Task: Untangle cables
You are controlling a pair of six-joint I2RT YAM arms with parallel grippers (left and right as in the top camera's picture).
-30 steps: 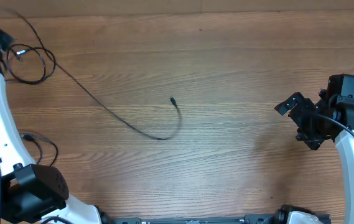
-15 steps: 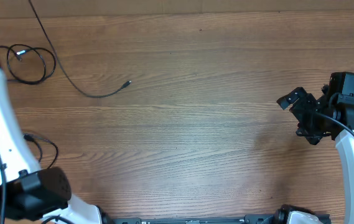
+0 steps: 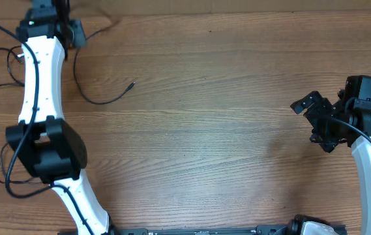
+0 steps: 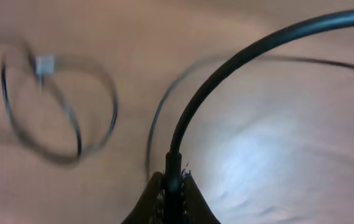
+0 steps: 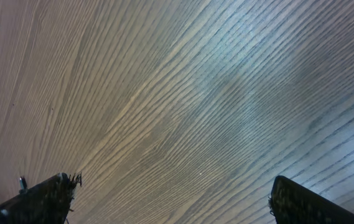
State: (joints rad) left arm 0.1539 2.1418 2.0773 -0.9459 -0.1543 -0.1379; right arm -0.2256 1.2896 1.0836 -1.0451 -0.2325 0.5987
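Left tool, clamped on one cable, has swung to the surface's far-left corner, dragging that cable's plug end leftward, apart from the other loops; right tool idles wide open.

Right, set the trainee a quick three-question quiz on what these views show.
1. Pick one. The left pincer is: A) open above the wood; B) shut on a cable; C) hidden from every camera.
2. True or false: the right pincer holds a cable too.
3. Fill in: the right pincer's open jaws frame only bare wooden ____.
Key: 1 B; 2 false; 3 table.
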